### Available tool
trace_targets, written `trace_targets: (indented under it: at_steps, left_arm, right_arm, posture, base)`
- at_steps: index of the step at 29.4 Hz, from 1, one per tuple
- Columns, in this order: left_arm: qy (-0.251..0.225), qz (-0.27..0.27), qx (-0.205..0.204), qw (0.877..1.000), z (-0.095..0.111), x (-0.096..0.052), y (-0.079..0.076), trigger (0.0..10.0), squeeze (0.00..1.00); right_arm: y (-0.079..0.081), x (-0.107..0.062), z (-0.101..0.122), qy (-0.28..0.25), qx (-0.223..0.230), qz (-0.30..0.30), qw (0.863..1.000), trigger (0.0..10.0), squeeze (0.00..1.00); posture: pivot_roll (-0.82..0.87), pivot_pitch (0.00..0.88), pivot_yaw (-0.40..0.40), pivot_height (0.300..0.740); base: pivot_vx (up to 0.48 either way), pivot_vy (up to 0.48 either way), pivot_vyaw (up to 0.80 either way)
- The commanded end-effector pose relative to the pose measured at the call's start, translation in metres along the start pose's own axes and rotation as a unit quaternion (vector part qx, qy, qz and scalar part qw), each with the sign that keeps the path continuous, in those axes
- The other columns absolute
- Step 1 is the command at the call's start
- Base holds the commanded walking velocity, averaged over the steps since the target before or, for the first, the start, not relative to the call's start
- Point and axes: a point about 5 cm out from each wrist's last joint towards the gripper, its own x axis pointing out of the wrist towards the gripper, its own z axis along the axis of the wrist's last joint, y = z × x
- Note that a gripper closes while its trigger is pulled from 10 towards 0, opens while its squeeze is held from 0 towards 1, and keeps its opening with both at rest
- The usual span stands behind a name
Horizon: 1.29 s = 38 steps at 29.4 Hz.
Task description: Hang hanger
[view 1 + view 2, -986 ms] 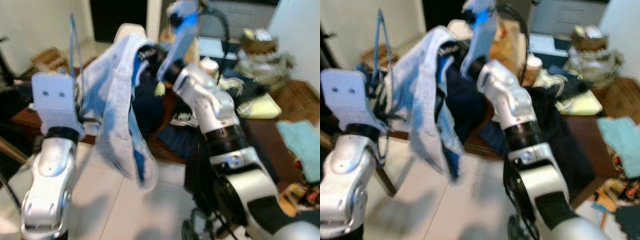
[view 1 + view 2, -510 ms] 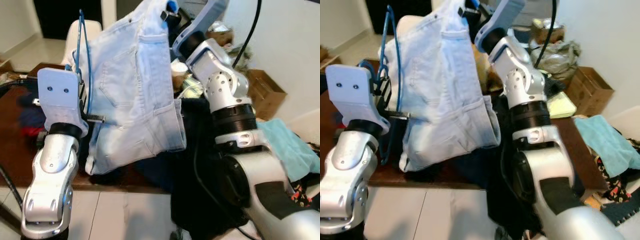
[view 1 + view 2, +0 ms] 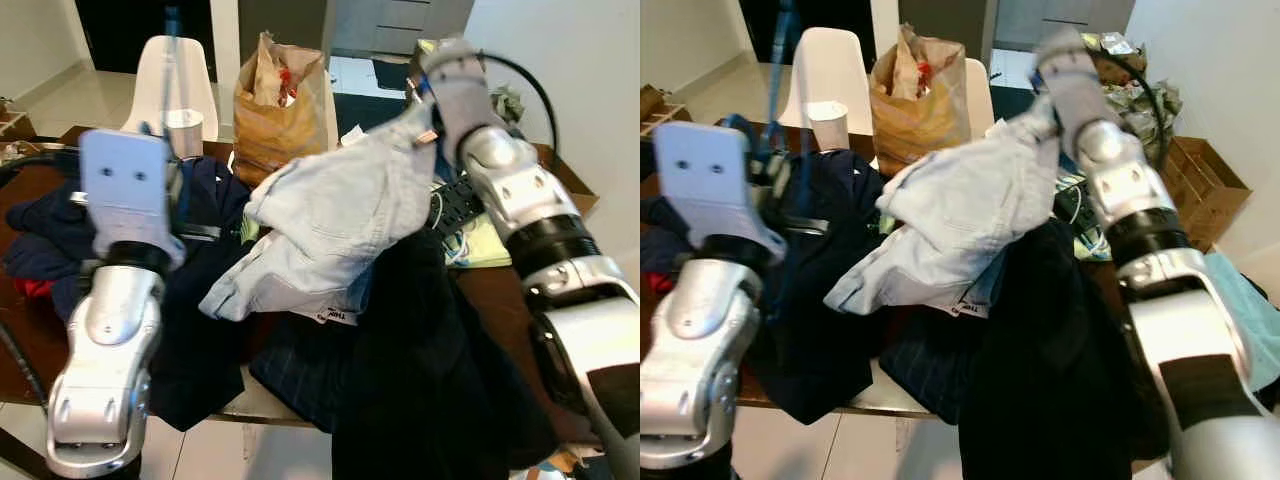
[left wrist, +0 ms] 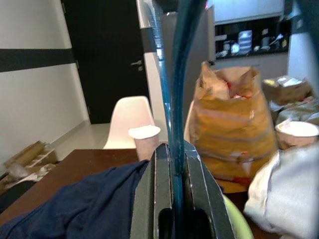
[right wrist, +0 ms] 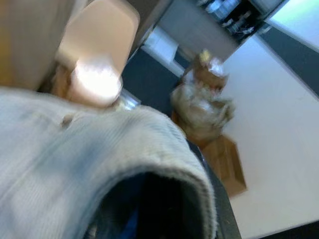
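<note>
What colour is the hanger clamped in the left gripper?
Blue. The hanger shows best in the left wrist view, running up between the left gripper's black fingers.

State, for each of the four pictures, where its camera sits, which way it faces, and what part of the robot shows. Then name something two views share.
Left eye: on the head, looking down at the clothes-strewn table; both silver arms show.
Right eye: beside it, the same scene.
Left wrist: along the left claw, shut on the blue hanger, facing the white chair.
Right wrist: along the right claw, under the pale jeans.
Shared: brown paper bag, in the eye views and the left wrist view.
</note>
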Motion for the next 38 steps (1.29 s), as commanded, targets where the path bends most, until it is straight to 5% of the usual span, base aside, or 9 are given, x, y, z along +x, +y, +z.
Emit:
trace_targets:
  at_steps: [1,8,9,19,26,28,36,37,38]
  left_arm:
    - [-0.004,-0.001,0.008,1.000,0.003,-0.003,0.002,10.0,0.00]
    - [0.003,0.003,0.023,1.000,0.004,-0.001,0.012,10.0,0.00]
    - [0.003,-0.024,0.028,0.999,0.008,0.004,0.017,10.0,0.00]
    - [0.009,-0.102,0.096,0.990,0.025,0.028,0.044,10.0,0.00]
    - [0.085,-0.052,0.146,0.984,0.011,0.052,0.094,10.0,0.00]
    - [0.127,-0.097,0.110,0.981,0.000,0.060,0.113,10.0,0.00]
    - [0.131,-0.239,-0.005,0.962,0.005,0.060,0.109,10.0,0.00]
    - [0.138,-0.355,-0.031,0.924,0.005,0.048,0.095,10.0,0.00]
    - [0.147,-0.441,-0.059,0.884,0.006,0.038,0.084,10.0,0.00]
  right_arm:
    - [0.004,-0.002,-0.007,0.018,-0.024,0.032,0.999,10.0,0.00]
    - [0.003,-0.007,-0.044,0.104,-0.133,0.055,0.984,10.0,0.00]
    - [0.002,-0.008,-0.054,0.127,-0.162,0.067,0.976,10.0,1.00]
    - [-0.012,-0.009,-0.051,0.119,-0.166,0.065,0.977,10.0,1.00]
    - [-0.075,-0.020,-0.043,0.119,-0.199,-0.074,0.970,10.0,1.00]
    - [-0.098,-0.026,-0.019,0.061,-0.183,-0.126,0.973,10.0,1.00]
    - [-0.090,-0.026,0.028,-0.103,-0.090,-0.059,0.989,10.0,1.00]
    - [-0.066,-0.034,0.059,-0.225,-0.014,0.093,0.970,10.0,0.03]
    - [-0.049,-0.050,0.080,-0.322,0.017,0.215,0.922,10.0,0.00]
  posture:
    - [0.06,0.000,-0.092,0.740]
    - [0.06,0.000,-0.089,0.740]
    - [0.05,0.000,-0.086,0.740]
    - [0.06,0.000,-0.094,0.740]
    - [0.05,0.000,-0.088,0.740]
    - [0.06,0.000,-0.085,0.740]
    - [0.07,0.000,-0.082,0.740]
    - [0.07,0.000,-0.076,0.740]
    - [0.07,0.000,-0.076,0.740]
  base:
    - [0.000,0.000,0.00]
    - [0.000,0.000,0.00]
    - [0.000,0.000,0.00]
    - [0.000,0.000,0.00]
    - [0.000,0.000,0.00]
    - [0.000,0.000,0.00]
    - [0.000,0.000,0.00]
    - [0.000,0.000,0.00]
    - [0.000,0.000,0.00]
